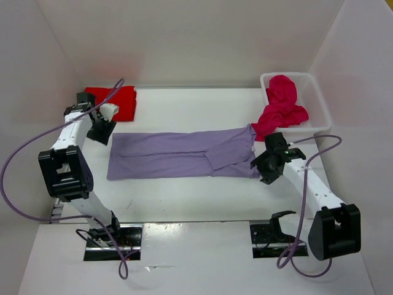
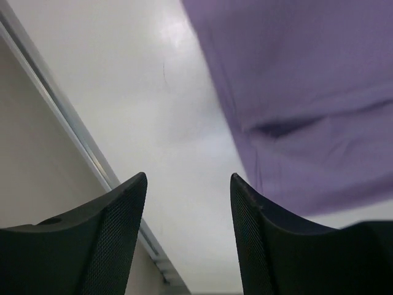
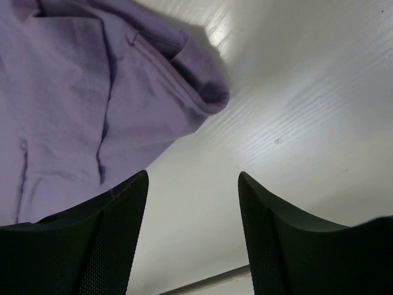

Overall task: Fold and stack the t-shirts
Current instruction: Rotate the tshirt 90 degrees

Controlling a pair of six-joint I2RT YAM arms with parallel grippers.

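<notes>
A white worktop point(image 1: 184, 196) enclosed by white panel walls point(image 1: 202, 37) carries everything. Across its middle lies the pale lavender purple cloth t-shirt point(image 1: 178, 155), folded into a long band running left to right, with its right end rumpled. Two white-and-black arms flank it. The left arm point(image 1: 67, 166) reaches toward the band's far left corner and the right arm point(image 1: 313, 190) toward its right end.

A white plastic bin point(image 1: 316, 104) stands at the far right. The pinkish crimson red t-shirt point(image 1: 284, 106) is bunched inside it and spills over the near rim to meet the lavender shirt's right end. At the far left, the bright red t-shirt point(image 1: 120, 101) lies folded in a flat block just beyond the left wrist. Thin purple cables point(image 1: 24, 157) loop from both arms.

From above, the left fingers point(image 1: 101, 130) sit just beside the band's left edge and the right fingers point(image 1: 269, 165) at its right edge, but the gap between each pair is hard to read there. The wrist views show it. The left pair point(image 2: 104, 246), black and finely textured, stands well apart over bare worktop and holds nothing, with lavender cloth point(image 2: 307, 92) off to the upper right. The right pair point(image 3: 98, 239) is parted about as wide and is also empty. Beyond it the shirt point(image 3: 92, 92) shows stitched seams and a rolled hem that the overhead view cannot resolve.
</notes>
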